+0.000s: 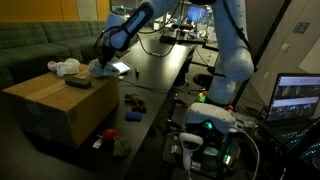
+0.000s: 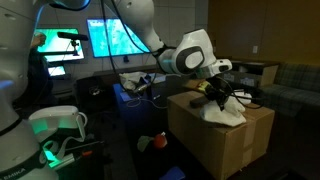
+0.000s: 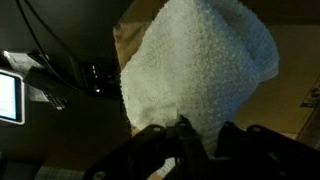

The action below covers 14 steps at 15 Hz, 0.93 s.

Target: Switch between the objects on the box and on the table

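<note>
Gripper [image 3: 205, 140] sits at the bottom edge of the wrist view, its fingers pinched on the lower end of the cloth [image 3: 200, 70], which fills mid-frame. In both exterior views the cloth lies on the box [image 1: 50, 108] top, with the bar [image 1: 78, 83] just lower left of it in the first.

arm [image 2: 140, 30]: 1, stretched out from base, elbow high | wrist: tipped downward | gripper [image 2: 215, 95]: fingers [image 3: 162, 145] pointing down, jaws pinched on white cloth [image 3: 200, 70]
</note>
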Motion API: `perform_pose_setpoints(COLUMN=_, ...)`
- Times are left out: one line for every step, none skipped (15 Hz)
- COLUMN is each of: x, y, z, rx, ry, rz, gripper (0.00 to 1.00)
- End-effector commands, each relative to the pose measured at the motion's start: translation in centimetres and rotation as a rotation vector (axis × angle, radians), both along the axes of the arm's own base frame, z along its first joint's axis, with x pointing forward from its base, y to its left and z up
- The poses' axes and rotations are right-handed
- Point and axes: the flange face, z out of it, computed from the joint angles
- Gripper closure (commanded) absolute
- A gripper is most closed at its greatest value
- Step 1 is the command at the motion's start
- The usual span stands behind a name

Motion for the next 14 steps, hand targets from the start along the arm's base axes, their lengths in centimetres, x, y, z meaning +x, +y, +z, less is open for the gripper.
perform_pose_setpoints(x=-5.8, y=-2.5, z=2.9, rx=0.012, ry=0.004, rz=-0.100, gripper=0.95)
perform_pose_setpoints(x=-7.4, y=-3.6, z=3.0, rx=0.020, ry=0.014, rz=-0.132, gripper=0.95)
perform_pose_setpoints(x=-8.8, y=-4.5, z=2.9, rx=0.023, ry=0.020, rz=-0.166, gripper=0.95)
perform_pose_setpoints(x=-10.3, y=-6.1, z=2.4, rx=0.027, ry=0.035, rz=-0.199, gripper=0.95)
perform_pose_setpoints(x=-11.7, y=-7.3, z=2.0, rx=0.032, ry=0.052, rz=-0.236, gripper=0.95)
perform_pose_setpoints(x=-13.1, y=-8.5, z=1.5, rx=0.039, ry=0.066, rz=-0.271, gripper=0.95)
perform_pose_setpoints(x=-14.4, y=-9.7, z=1.0, rx=0.048, ry=0.083, rz=-0.304, gripper=0.95)
perform_pose_setpoints(x=-15.9, y=-11.1, z=0.5, rx=0.061, ry=0.101, rz=-0.337, gripper=0.95)
perform_pose_setpoints(x=-16.9, y=-11.9, z=-0.4, rx=0.064, ry=0.114, rz=-0.367, gripper=0.95)
perform_pose_setpoints(x=-18.1, y=-13.2, z=-1.1, rx=0.075, ry=0.139, rz=-0.389, gripper=0.95)
perform_pose_setpoints(x=-18.9, y=-14.0, z=-2.1, rx=0.080, ry=0.155, rz=-0.415, gripper=0.95)
perform_pose_setpoints(x=-19.7, y=-15.0, z=-3.3, rx=0.088, ry=0.180, rz=-0.437, gripper=0.95)
perform_pose_setpoints(x=-20.2, y=-15.4, z=-4.3, rx=0.096, ry=0.196, rz=-0.458, gripper=0.95)
perform_pose_setpoints(x=-20.6, y=-16.5, z=-5.5, rx=0.096, ry=0.211, rz=-0.487, gripper=0.95)
